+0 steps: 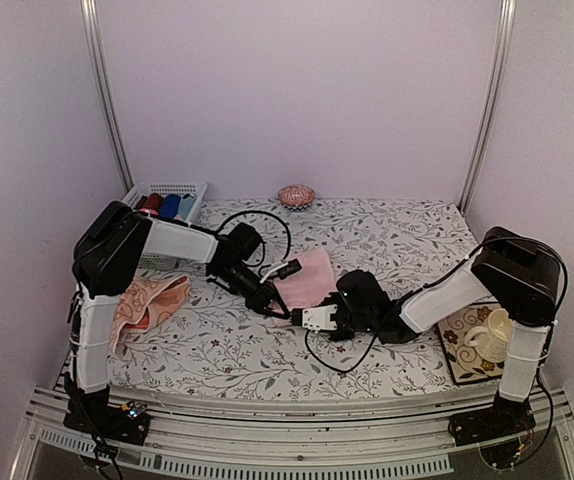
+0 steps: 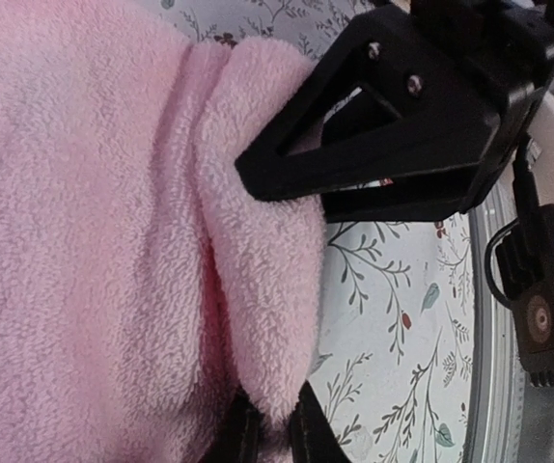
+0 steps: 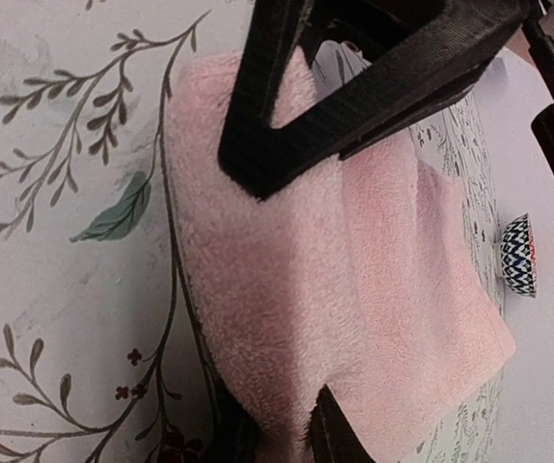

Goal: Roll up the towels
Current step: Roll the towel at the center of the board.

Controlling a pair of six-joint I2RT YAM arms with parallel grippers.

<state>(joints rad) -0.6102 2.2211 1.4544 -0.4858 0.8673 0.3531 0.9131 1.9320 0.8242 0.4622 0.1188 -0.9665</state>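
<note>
Left gripper (image 2: pixel 258 304) is pinched onto the thick folded edge of the pink towel (image 1: pixel 309 272), and the right gripper (image 3: pixel 277 289) is clamped on that same edge just beside it. Probably so the fold gets turned over evenly instead of skewing. The towel is laid mid-table on the flowery tablecloth (image 1: pixel 397 240), between the arms. Its folded edge is faced toward the arms, the fold's long axis is run roughly side to side, a bit slanted, and the flat part is pointed at the back. The patterned towel (image 1: pixel 149 300) is left crumpled at the left.
</note>
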